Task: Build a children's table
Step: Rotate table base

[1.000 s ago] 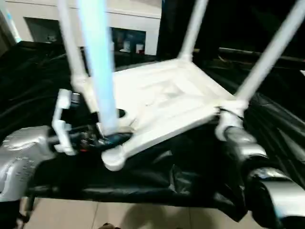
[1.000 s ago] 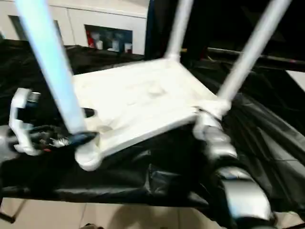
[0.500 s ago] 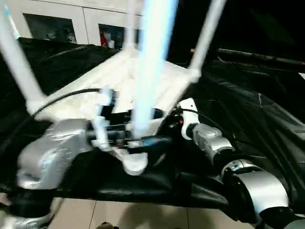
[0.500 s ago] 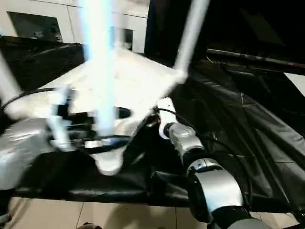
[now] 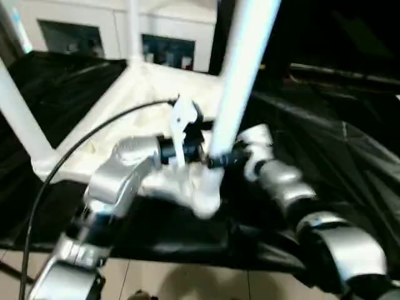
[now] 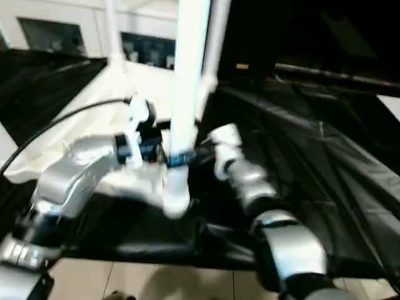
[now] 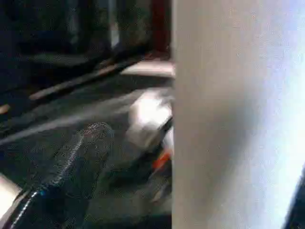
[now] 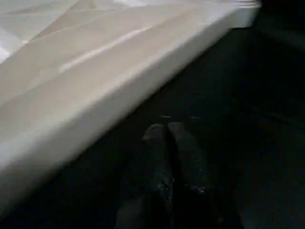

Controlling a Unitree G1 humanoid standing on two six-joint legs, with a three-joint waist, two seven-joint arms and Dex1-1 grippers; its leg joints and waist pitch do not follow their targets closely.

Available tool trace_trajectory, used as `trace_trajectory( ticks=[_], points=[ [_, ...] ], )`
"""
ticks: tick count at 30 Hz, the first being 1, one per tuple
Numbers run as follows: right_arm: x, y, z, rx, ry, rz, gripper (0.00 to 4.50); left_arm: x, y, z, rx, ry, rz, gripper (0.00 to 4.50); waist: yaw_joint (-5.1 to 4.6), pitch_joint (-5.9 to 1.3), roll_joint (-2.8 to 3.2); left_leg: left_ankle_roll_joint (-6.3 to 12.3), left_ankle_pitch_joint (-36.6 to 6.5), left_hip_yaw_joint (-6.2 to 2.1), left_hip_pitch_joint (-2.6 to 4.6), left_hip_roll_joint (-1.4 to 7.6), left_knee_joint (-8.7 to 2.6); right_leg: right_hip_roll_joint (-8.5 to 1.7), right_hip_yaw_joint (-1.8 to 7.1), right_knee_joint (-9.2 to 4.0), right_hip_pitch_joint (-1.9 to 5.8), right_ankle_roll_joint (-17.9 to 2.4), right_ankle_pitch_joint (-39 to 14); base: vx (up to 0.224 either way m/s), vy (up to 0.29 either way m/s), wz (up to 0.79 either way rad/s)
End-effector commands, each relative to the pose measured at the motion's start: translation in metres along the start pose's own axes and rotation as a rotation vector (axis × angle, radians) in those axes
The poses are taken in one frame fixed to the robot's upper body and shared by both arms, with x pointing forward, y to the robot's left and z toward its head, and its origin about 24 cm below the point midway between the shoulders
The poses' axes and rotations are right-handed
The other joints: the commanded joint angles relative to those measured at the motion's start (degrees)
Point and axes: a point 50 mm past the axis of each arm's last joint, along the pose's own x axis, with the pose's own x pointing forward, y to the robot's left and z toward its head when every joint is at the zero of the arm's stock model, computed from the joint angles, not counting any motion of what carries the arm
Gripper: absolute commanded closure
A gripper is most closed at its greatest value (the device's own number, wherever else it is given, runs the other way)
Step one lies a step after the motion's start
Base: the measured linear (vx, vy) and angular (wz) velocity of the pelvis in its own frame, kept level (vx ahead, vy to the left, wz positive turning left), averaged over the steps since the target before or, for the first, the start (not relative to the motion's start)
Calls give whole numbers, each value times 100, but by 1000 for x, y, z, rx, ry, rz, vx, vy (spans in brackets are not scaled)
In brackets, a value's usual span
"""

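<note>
**Upturned tabletop on the black-draped surface, left end effector spread around the near leg**

Left eye view: the white tabletop (image 5: 119,119) lies underside up on the surface (image 5: 337,144), which is covered in black sheeting. Legs stand up from its corner sockets: the near leg (image 5: 234,94) rises steeply just ahead of the camera, a left leg (image 5: 22,125) stands at the picture's left edge, and a far leg (image 5: 133,31) stands at the back. The left end effector (image 5: 209,159) sits at the base of the near leg, fingers spread wide on either side of it. The right end effector (image 5: 250,144) is just beside that same corner. Bare black sheeting stretches to the right. A white cabinet (image 5: 94,37) stands behind; nothing on it is readable.

Right eye view: the same layout, with pale floor tiles (image 6: 156,281) below the surface's near edge.

Left wrist view: the near leg fills the right half, close up, with black sheeting beyond.

Right wrist view: the right end effector's fingers (image 8: 157,143) are pressed together, empty, over black sheeting beside the tabletop's edge (image 8: 119,95), not touching it.
</note>
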Motion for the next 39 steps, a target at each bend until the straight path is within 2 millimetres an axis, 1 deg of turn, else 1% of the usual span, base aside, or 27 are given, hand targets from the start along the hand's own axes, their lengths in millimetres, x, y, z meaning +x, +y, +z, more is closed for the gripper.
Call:
trace_trajectory(
  ticks=[1,2,3,6,7,8,9,10,11,12,13,14,15,16,17,19,20,22,24,25,26,27,28,31,34,37,39],
  points=[
    [-8,-7,0,14,-41,23,443,-3,-1,-14,-6,55,15,1,48,-419,94,-196,-1444,-195,155,309,-396,-401,244,-437,241,-1250,-796,0,0,0],
    [-13,-11,-2,9,-50,39,443,-4,-5,-15,-25,41,-15,1,44,-422,104,-164,-1377,-200,139,314,-394,-405,240,-430,247,-1299,-719,0,0,0],
    [-13,-11,-2,9,-50,39,443,-4,-5,-15,-25,41,-15,1,54,-431,114,-122,-1327,-191,150,316,-385,-396,236,-429,240,-1372,-600,0,0,0],
    [-31,-21,-6,-21,-62,105,443,-8,-15,-19,-49,-2,-113,1,76,-455,163,31,-1101,-180,148,315,-361,-376,227,-376,241,-1573,-91,0,0,0],
    [-37,-23,-7,-30,-65,133,443,-10,-16,-21,-59,-1,-139,1,82,-446,138,80,-1075,-175,138,309,-363,-369,227,-391,256,-1576,-20,0,0,0],
    [-42,-23,-7,-50,-67,161,443,-13,-16,-24,-54,7,-155,1,115,-441,197,139,-1008,-185,140,308,-362,-365,224,-370,265,-1589,82,0,0,0],
    [-42,-23,-7,-50,-67,161,443,-13,-16,-24,-54,7,-155,1,131,-435,170,168,-1043,-171,150,323,-364,-354,220,-377,251,-1588,72,0,0,0],
    [-51,-23,-6,-70,-64,207,443,-19,-13,-30,-28,64,-182,1,159,-420,194,162,-1116,-167,149,320,-372,-348,216,-393,249,-1576,-85,0,0,0],
    [-55,-23,-6,-89,-56,234,443,-23,-11,-33,-11,107,-198,1,175,-407,184,156,-1174,-168,151,320,-379,-344,218,-419,247,-1523,-218,0,0,0],
    [-60,-22,-7,-104,-45,263,443,-27,-10,-37,4,153,-216,1,187,-396,208,90,-1348,-176,159,332,-403,-347,217,-438,236,-1430,-531,0,0,0],
    [-60,-22,-7,-104,-45,263,443,-27,-10,-37,4,153,-216,1,191,-388,198,60,-1412,-182,167,329,-410,-343,217,-460,230,-1370,-695,0,0,0],
    [-65,-21,-8,-122,-27,295,443,-31,-8,-39,13,194,-236,1,183,-386,260,-52,-1565,-190,177,331,-423,-369,224,-466,209,-1352,-981,0,0,0],
    [-74,-19,-10,-156,11,352,443,-41,-3,-47,40,303,-275,1,186,-380,236,-118,-1702,-190,192,336,-425,-374,230,-495,196,-1303,-1220,0,0,0],
    [-75,-18,-10,-162,17,361,443,-42,-2,-49,45,321,-280,1,201,-372,291,-130,-1793,-198,210,331,-444,-355,237,-535,183,-1192,-1367,0,0,0],
    [-77,-17,-11,-176,29,379,443,-45,0,-53,59,365,-289,1,192,-371,280,-131,-1797,-205,199,328,-442,-358,241,-523,185,-1182,-1366,0,0,0],
    [-82,-14,-10,-186,46,411,443,-47,7,-59,99,430,-275,1,192,-383,285,-116,-1697,-209,190,319,-434,-378,251,-526,186,-1172,-1305,0,0,0],
    [-83,-13,-8,-199,52,423,443,-46,11,-62,124,455,-248,1,193,-391,319,-109,-1622,-220,167,316,-430,-402,252,-518,200,-1205,-1235,0,0,0],
    [-86,-9,-5,-217,57,441,443,-42,20,-65,184,480,-180,1,199,-400,306,-91,-1574,-219,170,314,-419,-388,247,-512,205,-1197,-1070,0,0,0],
    [-87,-7,-1,-239,62,456,443,-37,27,-66,225,489,-115,1,199,-419,314,-81,-1518,-232,165,322,-412,-420,238,-490,215,-1249,-941,0,0,0],
    [-87,-6,1,-246,67,467,443,-35,29,-68,239,500,-99,1,195,-420,295,-46,-1475,-220,160,305,-399,-404,236,-500,223,-1246,-887,0,0,0],
    [-88,-5,3,-250,72,477,443,-35,31,-70,247,511,-91,1,206,-420,300,-29,-1428,-237,153,316,-406,-426,237,-493,233,-1257,-846,0,0,0],
    [-89,-2,6,-267,80,502,443,-33,33,-73,257,531,-82,1,201,-414,293,21,-1383,-222,147,304,-396,-407,236,-504,227,-1265,-797,0,0,0],
    [-89,0,7,-272,82,513,450,-33,34,-74,254,533,-82,29,209,-422,300,56,-1331,-222,145,309,-391,-413,234,-494,234,-1287,-712,0,0,0],
    [-91,5,11,-295,94,552,450,-35,32,-81,228,572,-124,36,213,-418,291,96,-1328,-225,136,319,-389,-432,228,-493,238,-1352,-698,0,0,0],
    [-92,6,13,-295,97,552,450,-36,32,-84,212,581,-153,71,209,-402,290,52,-1436,-229,146,325,-402,-440,227,-511,227,-1358,-919,0,0,0],
    [-93,7,16,-305,103,549,450,-38,34,-83,187,563,-181,87,210,-405,288,25,-1455,-227,153,327,-405,-444,226,-512,223,-1384,-922,0,0,0],
    [-93,7,16,-307,107,550,450,-38,34,-83,181,558,-187,112,214,-406,282,26,-1450,-231,148,332,-406,-451,229,-505,228,-1386,-898,0,0,0]
  ],
)
